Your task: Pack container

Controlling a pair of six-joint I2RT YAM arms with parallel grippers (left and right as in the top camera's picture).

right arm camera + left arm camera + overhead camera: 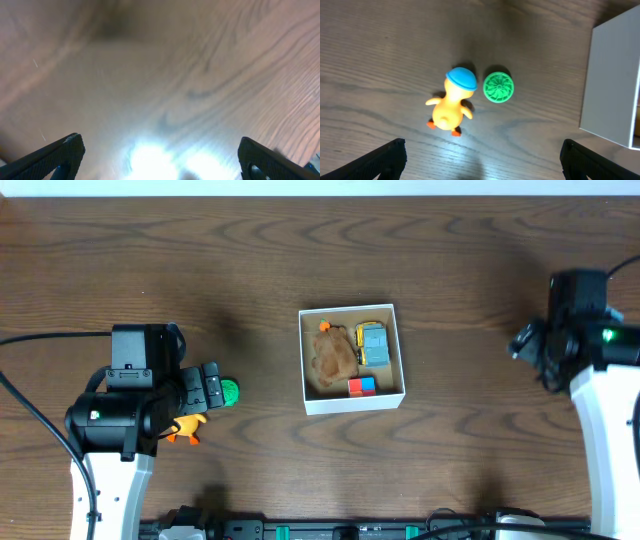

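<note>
The container [352, 401] is a white-walled square box with a tan inside, at the table's middle. It holds a brown plush toy [333, 355], a grey and yellow toy [373, 340] and a red and blue block [362, 386]. Its white wall shows at the right of the left wrist view [612, 75]. A yellow duck with a blue cap [452, 102] and a green round disc [498, 87] lie on the table left of the box. My left gripper [482, 162] is open and empty high above them. My right gripper [160, 157] is open and empty over bare wood at far right.
The duck [188, 427] and green disc [229, 392] show partly under the left arm in the overhead view. Cables run along the left edge. A black rail with connectors lies along the front edge [350, 530].
</note>
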